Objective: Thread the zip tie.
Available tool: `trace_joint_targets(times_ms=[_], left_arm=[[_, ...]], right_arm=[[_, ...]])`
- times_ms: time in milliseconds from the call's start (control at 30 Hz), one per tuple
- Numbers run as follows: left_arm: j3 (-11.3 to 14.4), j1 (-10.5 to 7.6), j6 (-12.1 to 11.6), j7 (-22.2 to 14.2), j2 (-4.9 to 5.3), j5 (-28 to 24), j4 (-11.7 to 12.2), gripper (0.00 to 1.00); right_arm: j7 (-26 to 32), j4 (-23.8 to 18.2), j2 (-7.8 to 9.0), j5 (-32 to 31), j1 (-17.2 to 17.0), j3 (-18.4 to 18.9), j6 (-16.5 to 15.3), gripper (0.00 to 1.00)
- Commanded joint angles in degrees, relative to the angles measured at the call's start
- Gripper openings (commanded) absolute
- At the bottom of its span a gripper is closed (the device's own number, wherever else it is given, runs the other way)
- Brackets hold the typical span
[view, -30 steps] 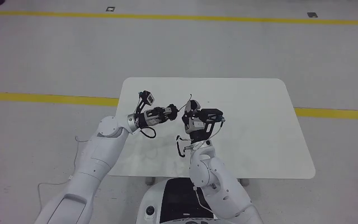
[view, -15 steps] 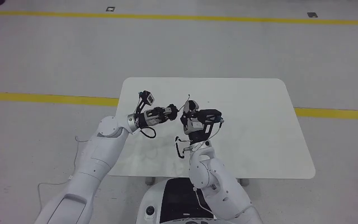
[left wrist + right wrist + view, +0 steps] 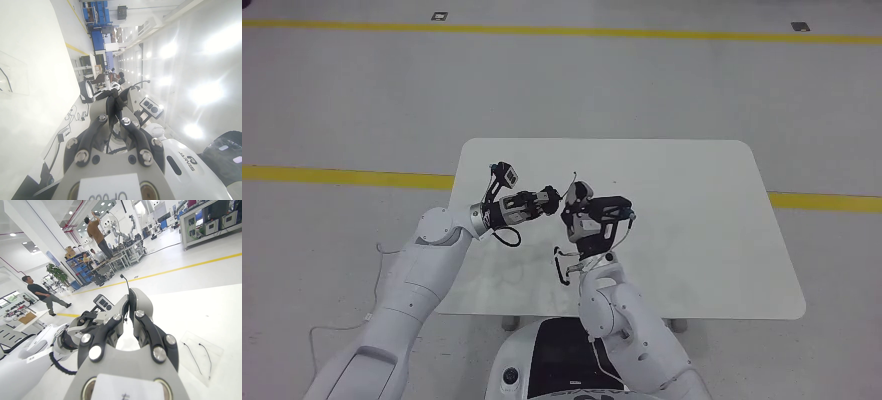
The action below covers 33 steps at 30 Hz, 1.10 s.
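Observation:
Above the middle of the white table, my right gripper is shut on a thin black zip tie. The strap rises from between the fingertips to its small head, and a short end hangs below inside the fingers. My left gripper is shut too, with a dark strap pinched at its tips and a thin black line running back between its fingers. In the top view the left gripper and the right gripper meet tip to tip, and the zip tie sticks up between them.
A clear flat tray with two spare black zip ties lies on the table beside the grippers. The same tray appears in the left wrist view. The table's right half is bare. People move in the room far behind.
My right gripper has shifted a little to the left, closing the small gap to the left gripper. The left arm has stayed where it was.

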Motion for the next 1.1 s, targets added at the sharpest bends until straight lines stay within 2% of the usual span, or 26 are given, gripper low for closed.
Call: trace_joint_targets(times_ms=[0,433,1067], left_arm=[[0.0,0.0,0.0,0.0,0.0,0.0,0.0,0.0],[0.0,0.0,0.0,0.0,0.0,0.0,0.0,0.0],[0.0,0.0,0.0,0.0,0.0,0.0,0.0,0.0]], right_arm=[[0.0,0.1,0.0,0.0,0.0,0.0,0.0,0.0],[-3.2,1.3,-0.58,2.5,0.8,0.1,2.6,0.0],[-1.8,1.8,-0.42,-1.4,0.8,-0.5,2.0,0.0]])
